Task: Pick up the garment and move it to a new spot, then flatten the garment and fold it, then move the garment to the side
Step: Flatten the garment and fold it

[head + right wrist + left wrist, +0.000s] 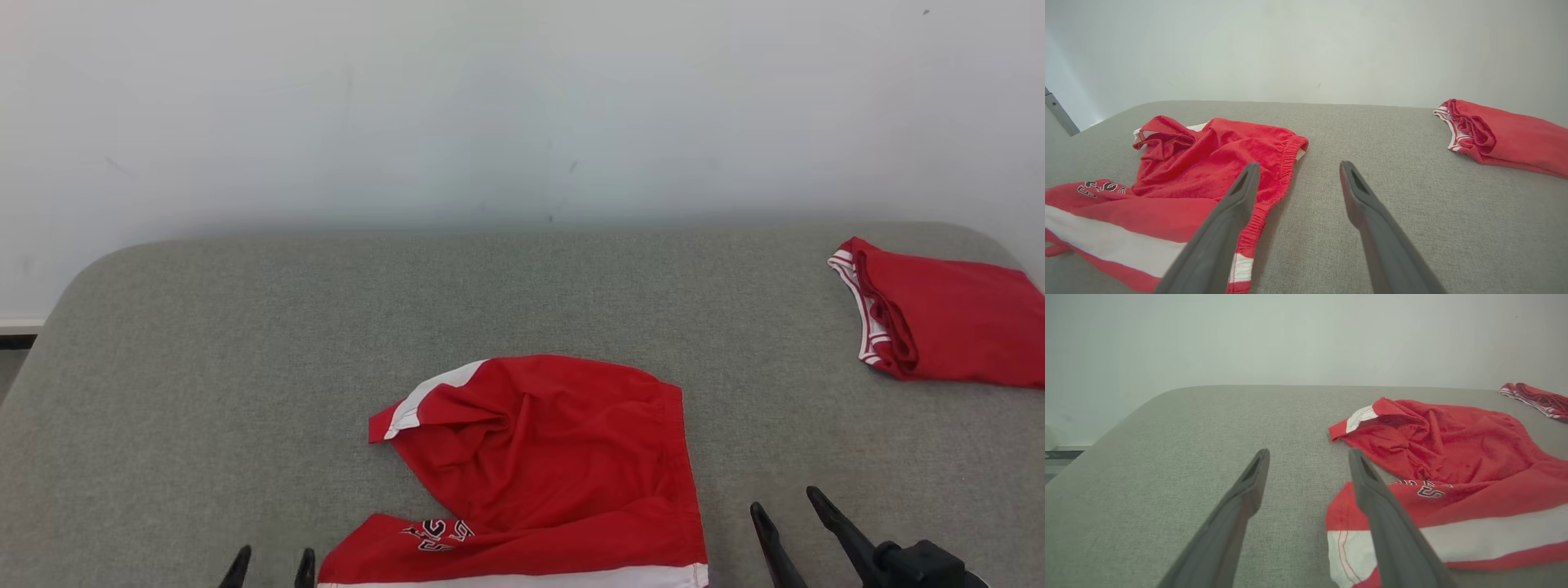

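Left gripper [273, 565] sits at the near edge, fingers spread and empty, just beside the left end of the shorts' [555, 457] white-striped hem. Right gripper [784, 500], equally wide and empty, stands near their right side. Crumpled and red, the shorts lie between the two at the front middle of the grey pad [204, 367]. A folded red garment [947, 318] rests well apart at the far right.
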Controlling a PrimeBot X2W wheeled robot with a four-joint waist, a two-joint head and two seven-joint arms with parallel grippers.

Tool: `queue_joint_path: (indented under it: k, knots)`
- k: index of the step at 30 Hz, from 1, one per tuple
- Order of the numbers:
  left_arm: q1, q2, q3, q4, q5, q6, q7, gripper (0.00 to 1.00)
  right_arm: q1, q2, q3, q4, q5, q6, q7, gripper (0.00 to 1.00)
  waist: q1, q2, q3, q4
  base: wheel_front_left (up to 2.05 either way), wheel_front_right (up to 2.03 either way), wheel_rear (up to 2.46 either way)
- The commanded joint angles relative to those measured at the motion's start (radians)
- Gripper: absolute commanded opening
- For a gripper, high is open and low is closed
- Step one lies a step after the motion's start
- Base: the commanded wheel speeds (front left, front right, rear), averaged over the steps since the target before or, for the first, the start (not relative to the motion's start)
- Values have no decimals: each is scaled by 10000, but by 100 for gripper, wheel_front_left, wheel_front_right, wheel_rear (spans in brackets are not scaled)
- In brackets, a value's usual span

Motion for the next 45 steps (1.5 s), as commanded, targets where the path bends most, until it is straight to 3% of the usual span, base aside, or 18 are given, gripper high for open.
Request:
queue_joint_path:
  k: [1, 7, 12, 25, 37, 38, 39, 40, 42, 45]
  knots:
    - [25, 287, -298, 75, -253, 2, 116, 100, -119, -270, 273, 21, 204, -21, 86, 100, 0, 0, 86, 58, 0, 0, 0]
    - [67, 1205, -1665, 375, -1326, -2, 517, 100, -381, -1288, 1661, 234, 973, -21, 392, 100, 0, 0, 296, 149, 0, 0, 0]
    - [-200, 1486, -2198, 826, -2056, -3, 518, 100, -686, -1769, 2680, 631, 1619, -22, 305, 100, 0, 0, 434, 178, 0, 0, 0]
    - [-1334, 1966, -3411, 2245, -3064, -3, 304, 100, -2199, -2266, 5361, 2031, 3563, -21, -9, 100, 0, 0, 814, 182, 0, 0, 0]
    - [-2393, 2252, -4726, 3105, -4314, -3, 126, 100, -3584, -2544, 7426, 2517, 4956, -21, -500, 100, 0, 0, 1030, 154, 0, 0, 0]
    - [-2427, 2244, -4859, 3120, -4435, -3, 126, 88, -3656, -2527, 7523, 2508, 5083, -21, -510, 100, 0, 0, 1027, 143, 0, 0, 0]
    - [-2449, 2270, -4982, 3128, -4590, -4, 117, 39, -3715, -2533, 7619, 2511, 5162, -21, -532, 44, 0, 0, 1023, 131, 0, 0, 0]
    - [-2437, 2265, -5121, 3129, -4830, -4, 126, 0, -3767, -2551, 7726, 2505, 5227, -21, -552, 0, 0, 0, 1020, 125, 0, 0, 0]
    - [-2480, 2382, -5596, 2926, -4984, -4, 98, 0, -3846, -2575, 7913, 2486, 5359, -21, -560, 0, 0, 0, 1015, 115, 0, 0, 0]
    - [-2508, 2548, -5575, 2783, -5150, -1, -130, 0, -3936, -2587, 7809, 2183, 5261, -21, -574, 0, 0, 0, 978, 104, 0, 0, 0]
